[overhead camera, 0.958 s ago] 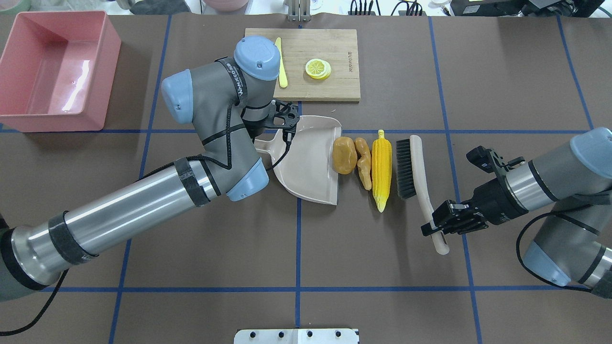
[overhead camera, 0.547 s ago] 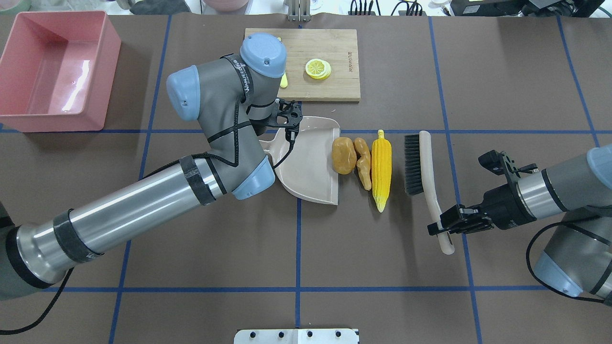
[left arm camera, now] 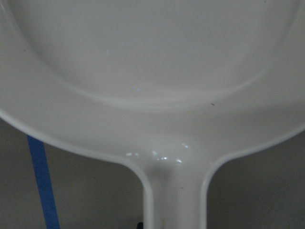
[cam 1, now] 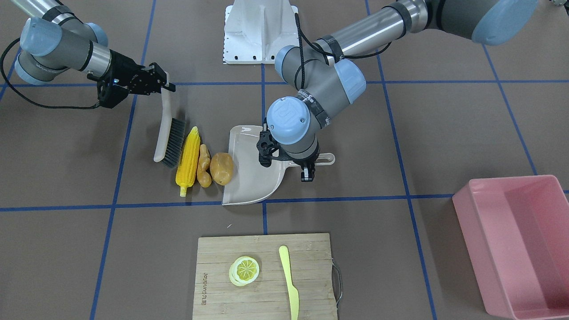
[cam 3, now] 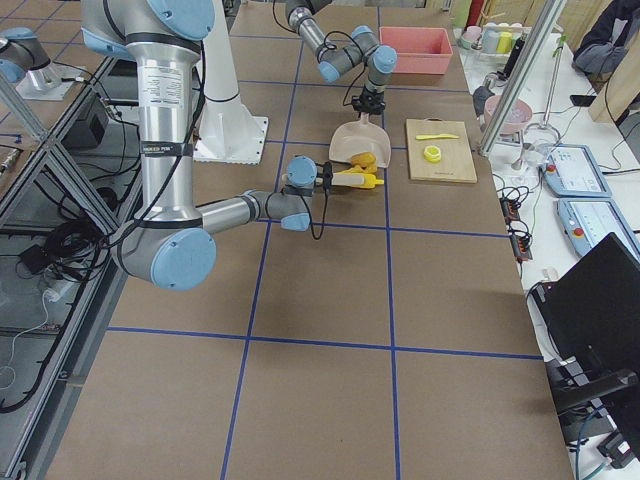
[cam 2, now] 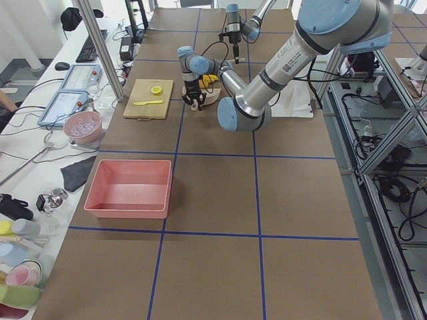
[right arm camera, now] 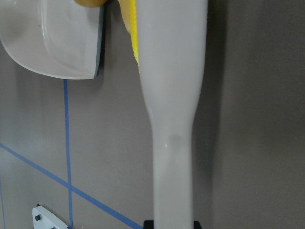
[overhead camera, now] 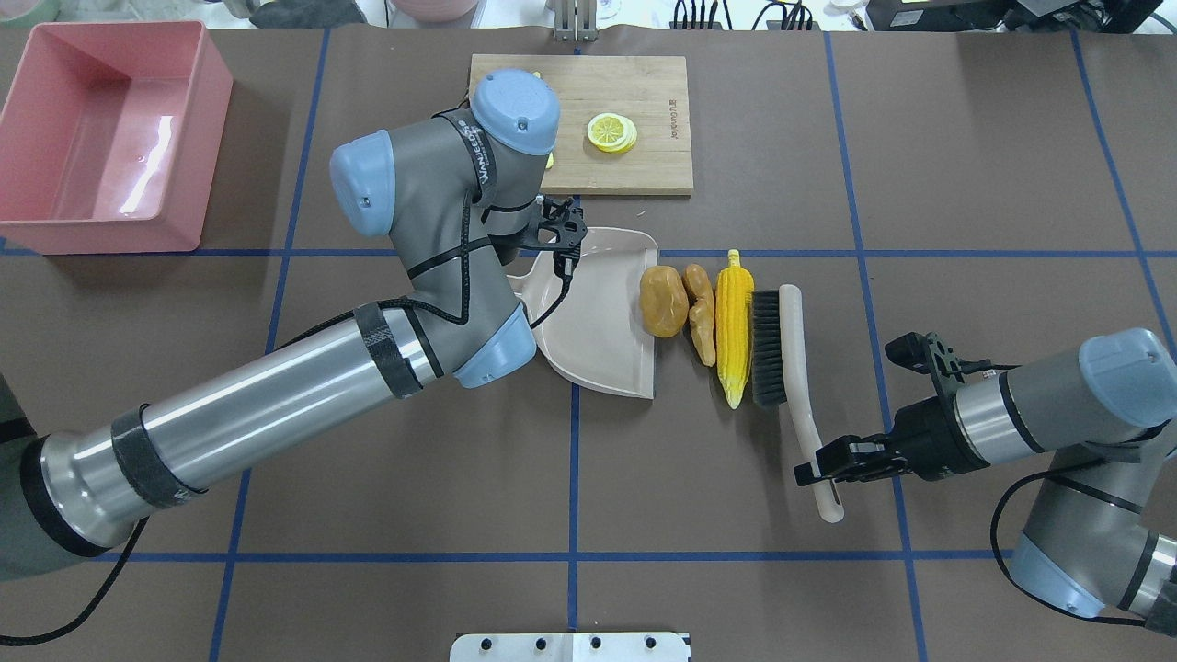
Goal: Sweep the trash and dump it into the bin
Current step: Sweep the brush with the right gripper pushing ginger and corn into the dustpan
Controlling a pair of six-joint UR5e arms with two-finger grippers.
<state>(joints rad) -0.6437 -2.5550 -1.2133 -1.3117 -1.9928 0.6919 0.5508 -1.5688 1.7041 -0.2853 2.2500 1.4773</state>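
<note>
The trash lies in a row: a brown potato (overhead camera: 664, 300) at the lip of the beige dustpan (overhead camera: 602, 313), a tan ginger root (overhead camera: 701, 313), then a yellow corn cob (overhead camera: 734, 326). The brush (overhead camera: 765, 348) stands with its black bristles against the corn's right side. My right gripper (overhead camera: 823, 469) is shut on the brush handle. My left gripper (cam 1: 306, 163) is shut on the dustpan handle, mostly hidden under its wrist; the left wrist view shows handle and pan close up. The pink bin (overhead camera: 101, 138) sits at the far left corner, with nothing inside.
A wooden cutting board (overhead camera: 662, 165) lies behind the dustpan with a lemon slice (overhead camera: 611, 131) and a yellow-green knife (cam 1: 289, 280) on it. My left arm stretches across the table's left half. Blue tape lines cross the brown surface.
My right gripper has carried the brush left and nearer me, so its bristles now meet the corn. The left arm and dustpan have shifted slightly right. The trash has barely moved.
</note>
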